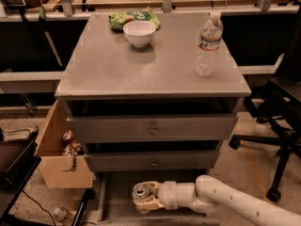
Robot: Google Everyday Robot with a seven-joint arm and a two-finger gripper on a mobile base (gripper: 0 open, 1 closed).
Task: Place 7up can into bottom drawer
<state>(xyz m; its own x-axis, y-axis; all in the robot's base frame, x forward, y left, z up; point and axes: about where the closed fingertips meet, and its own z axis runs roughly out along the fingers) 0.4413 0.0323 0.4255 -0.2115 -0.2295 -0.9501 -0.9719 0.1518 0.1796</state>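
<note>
The 7up can (140, 190) shows its silver top with pull tab, held upright between the cream fingers of my gripper (143, 199). The gripper is shut on the can, above the open bottom drawer (110, 207), over its left part, still clear of the grey floor. My white arm (225, 202) reaches in from the lower right. The can's body is mostly hidden by the fingers.
Two grey drawers with brass knobs (153, 131) sit above, slightly open. On the cabinet top stand a white bowl (139, 33), a green bag (134, 18) and a clear water bottle (208, 44). A tan wooden box (59, 161) stands at left, a black office chair (284, 121) at right.
</note>
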